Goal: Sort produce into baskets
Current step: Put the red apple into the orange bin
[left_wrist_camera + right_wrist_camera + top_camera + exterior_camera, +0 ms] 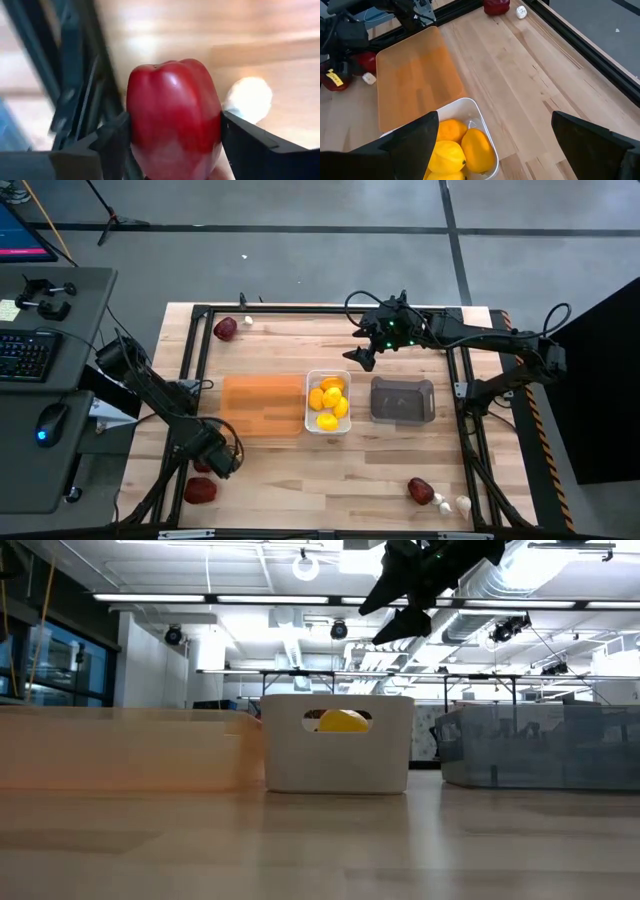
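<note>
A red pepper (pixel 172 117) is sitting between the fingers of the left gripper (pixel 215 455), low at the near-left of the table, just off the near-left corner of the orange tray (pixel 262 405). Both pads are pressing its sides, so the jaws are clamping on it. A white bulb (pixel 248 98) is lying just beside it.

The step in hand looks like a pick. To do it well, the gripper should be squeezing only until the glossy skin stops slipping, then lifting straight up so the bulb alongside is not being dragged or knocked. The pepper is being held around its widest part, which is a fair hold; a tilt during the carry could let it roll out, so keeping the wrist level matters. The tray is close, so a short low carry should do, with the release made over its middle and not its rim.

Other reds are waiting: one (pixel 199 490) at the near-left edge, one (pixel 225 329) far left, one (pixel 420 490) near right with bulbs beside it. Lemons (pixel 329 402) are lying in the white bin (pixel 327 378); the grey bin (pixel 402 401) is holding no produce that can be seen.

The right gripper (pixel 362 354) is hovering with jaws wide apart above the far middle of the table, holding nothing.
</note>
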Controlling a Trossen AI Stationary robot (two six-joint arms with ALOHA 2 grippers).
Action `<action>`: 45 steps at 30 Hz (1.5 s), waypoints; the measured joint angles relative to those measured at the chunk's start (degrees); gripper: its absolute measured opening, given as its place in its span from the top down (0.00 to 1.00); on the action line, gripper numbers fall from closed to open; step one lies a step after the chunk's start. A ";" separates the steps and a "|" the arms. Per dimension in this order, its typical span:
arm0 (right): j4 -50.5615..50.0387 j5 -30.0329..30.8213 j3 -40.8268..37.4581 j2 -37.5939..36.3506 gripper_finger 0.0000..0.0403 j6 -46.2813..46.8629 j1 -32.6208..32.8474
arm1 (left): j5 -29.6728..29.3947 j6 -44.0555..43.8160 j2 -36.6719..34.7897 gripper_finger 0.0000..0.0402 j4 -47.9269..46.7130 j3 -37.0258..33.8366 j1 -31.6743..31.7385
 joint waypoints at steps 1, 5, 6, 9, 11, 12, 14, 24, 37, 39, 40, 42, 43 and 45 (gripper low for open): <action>0.00 0.00 0.00 0.00 0.06 0.02 0.00 | -1.69 0.98 -0.50 0.40 -0.99 0.98 -0.04; -0.02 0.00 0.00 0.00 0.06 0.00 0.00 | -8.41 2.39 -4.72 0.42 -6.59 4.44 -0.82; -0.01 0.00 0.00 0.00 0.06 0.05 0.00 | -9.67 2.39 -6.18 0.42 -6.97 4.97 -1.09; -0.28 -0.02 0.00 0.00 0.06 0.08 0.00 | -15.06 3.87 -11.00 0.42 -7.63 6.29 -1.33; -0.20 -0.07 0.00 0.00 0.06 0.09 0.00 | -21.30 7.38 -14.41 0.42 -7.15 8.38 -1.33; -0.20 -0.16 0.00 0.00 0.06 0.09 0.00 | -24.76 9.75 -15.94 0.42 -7.16 9.30 -1.33; -0.24 -1.21 0.00 0.00 0.06 0.17 0.00 | -32.28 16.01 -18.72 0.42 -6.56 11.20 -0.80; -1.14 -7.51 0.00 -3.67 0.06 1.32 -0.02 | -44.22 46.93 -24.21 0.42 -3.78 15.63 12.43; -6.47 -6.62 0.00 -5.75 0.06 1.92 -0.02 | -32.22 73.87 -23.59 0.42 36.87 -0.28 27.85; -9.07 -6.56 0.00 -5.75 0.06 2.00 -0.02 | -29.75 75.18 -24.01 0.42 40.65 -2.23 29.00; -10.29 -6.56 0.00 -5.75 0.06 2.31 -0.02 | -29.57 75.36 -24.54 0.42 40.95 -2.53 29.45; -13.07 -6.51 0.00 -5.75 0.06 2.98 0.07 | -30.54 75.98 -25.95 0.42 41.09 -2.57 30.20; -14.38 -6.26 0.00 -5.75 0.06 3.15 0.30 | -31.04 77.10 -26.81 0.42 41.15 -2.57 30.58; -16.35 -4.76 0.00 -5.75 0.06 3.43 0.94 | -31.28 79.34 -28.65 0.42 41.18 -2.57 31.74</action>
